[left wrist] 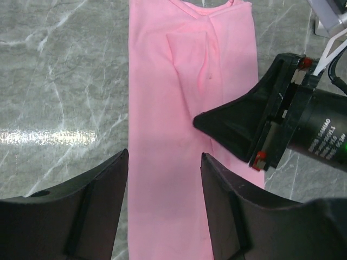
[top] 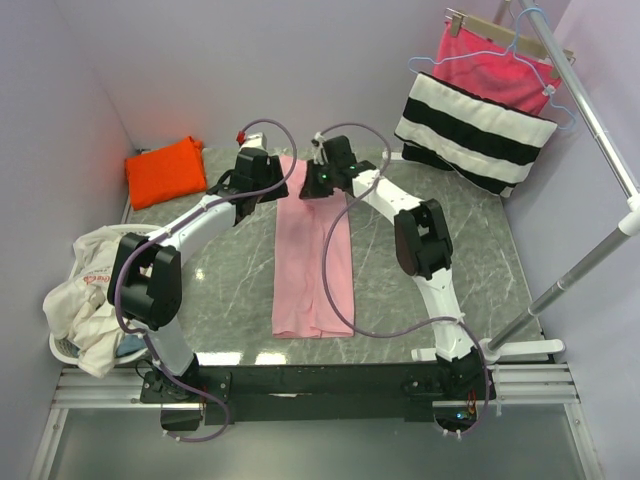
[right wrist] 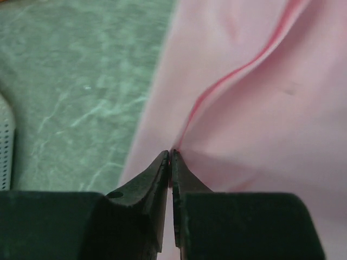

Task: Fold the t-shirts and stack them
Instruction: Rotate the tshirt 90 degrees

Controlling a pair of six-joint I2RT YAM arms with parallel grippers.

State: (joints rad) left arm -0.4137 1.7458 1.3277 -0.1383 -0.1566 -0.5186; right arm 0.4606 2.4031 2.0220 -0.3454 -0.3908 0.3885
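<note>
Jaws: right gripper [right wrist: 171,155] pinches pink t-shirt [right wrist: 260,103]; left gripper [left wrist: 164,158] spread above it.

A light pink cloth t-shirt [top: 312,270], soft, matt and lightly creased. A glossy grey marble-look tabletop [top: 230,300]. A folded bright orange cloth t-shirt [top: 165,172], matt. A slanted silver rail [top: 587,110], shiny metal.

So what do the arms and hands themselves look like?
The left arm and right arm have white links, bulky black joints and looping purple cables. The left hand and right hand have black wedge-shaped fingers; white lettering marks the right wrist.
</note>
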